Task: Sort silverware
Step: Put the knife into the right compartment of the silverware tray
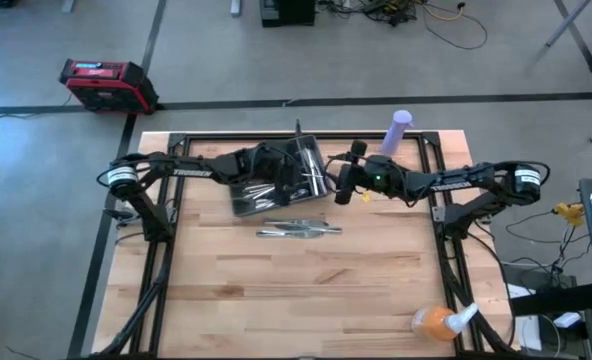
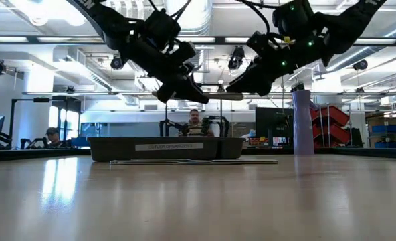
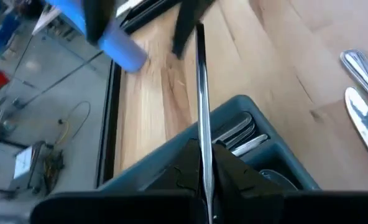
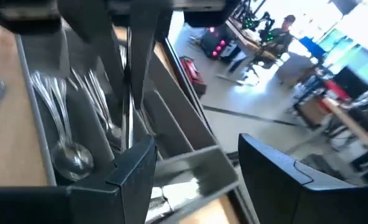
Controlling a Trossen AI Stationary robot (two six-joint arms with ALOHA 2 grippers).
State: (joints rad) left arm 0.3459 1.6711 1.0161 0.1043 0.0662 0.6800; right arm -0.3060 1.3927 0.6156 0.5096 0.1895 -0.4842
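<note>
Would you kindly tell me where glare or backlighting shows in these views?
Low view: ceiling lights backlight the tray, leaving it dark, and the tabletop mirrors them as pale streaks. Right wrist view: the room beyond is washed out; the spoons glint.

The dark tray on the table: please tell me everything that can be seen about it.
The dark tray is a dark grey organizer with long parallel compartments, plastic by its look, lying flat on the wooden table toward its far edge. A pale label runs along its front wall in the low view. Spoons and other silverware already lie in some compartments. More silverware lies on the table just in front of it. Both grippers hang above it, touching nothing of it.
</note>
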